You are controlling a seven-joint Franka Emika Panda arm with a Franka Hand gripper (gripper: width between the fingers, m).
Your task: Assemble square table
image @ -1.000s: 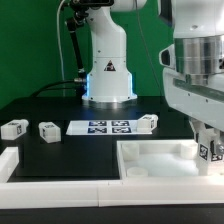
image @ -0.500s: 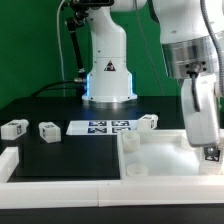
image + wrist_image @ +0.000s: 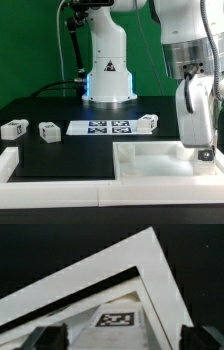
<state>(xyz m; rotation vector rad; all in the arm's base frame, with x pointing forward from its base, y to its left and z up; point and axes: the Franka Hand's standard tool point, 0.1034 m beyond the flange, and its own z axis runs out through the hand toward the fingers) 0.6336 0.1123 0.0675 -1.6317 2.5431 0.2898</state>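
Note:
The white square tabletop (image 3: 155,160), with its raised rim, lies at the exterior view's right front. My gripper (image 3: 205,150) hangs over its near right corner. In the wrist view my gripper (image 3: 124,335) has one finger on each side of a white leg (image 3: 118,308) whose tagged face points at the camera. It is open around that leg, which stands upright with its far end at the tabletop's corner (image 3: 140,258). Three loose tagged legs lie on the black table: two at the exterior view's left (image 3: 12,128) (image 3: 47,131) and one by the tabletop's back edge (image 3: 147,123).
The marker board (image 3: 105,127) lies flat in the middle, in front of the robot base (image 3: 107,85). White border rails run along the front (image 3: 60,172) and at the exterior view's left (image 3: 8,160).
The arm has turned in place over the tabletop's corner. The tag under the gripper still shows in the exterior view.

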